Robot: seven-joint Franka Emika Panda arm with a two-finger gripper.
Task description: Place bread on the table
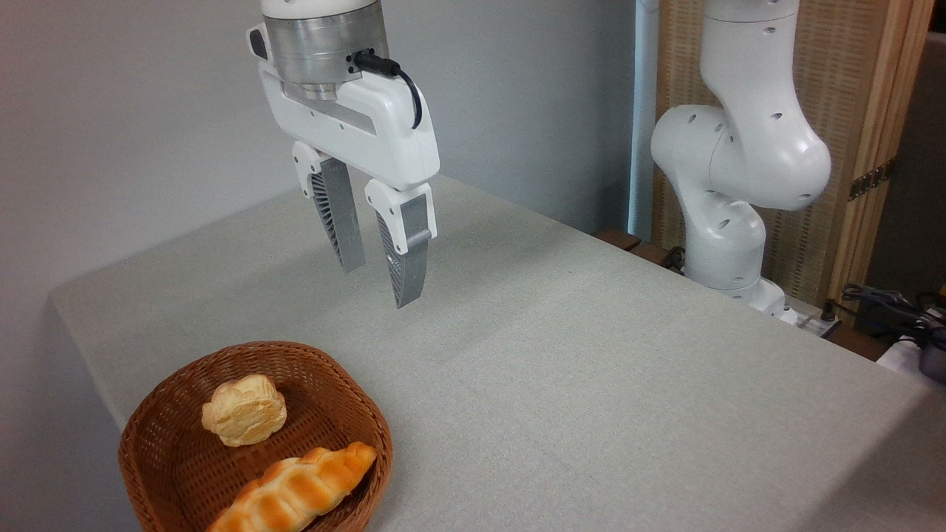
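- I am looking at the small, round, knobbly bun of pale cream bread (244, 419), and it is still lying inside the brown woven wicker basket (159, 443) at the near left corner of the scene, towards the basket's far side.
- Sharing the basket, nearer to me and slightly right, the long braided golden loaf (294, 491) is resting with one end up against the basket's rim; it is just beside the bun, and I cannot tell whether they are touching.
- I am seeing the white two-finger pincer (377, 284) hanging in the air beyond the basket, up and to the right of the bun and well clear of it.
- Its grey ribbed fingers (405, 258) are pointing down fully open, and they are gripping nothing.
- The light grey-beige speckled cloth counter (591, 355) is stretching away to the right and far side, with nothing lying on the part I can see apart from the basket.
- The white arm base (739, 185) is standing at the far right, off the counter's edge.
- I am judging the task as barely begun: no bread is out on the counter yet.
- What I am reckoning is left: bringing the pincer down and towards me over the bun, closing on it without catching the loaf or the rim, lifting it out, and setting it on the open cloth.
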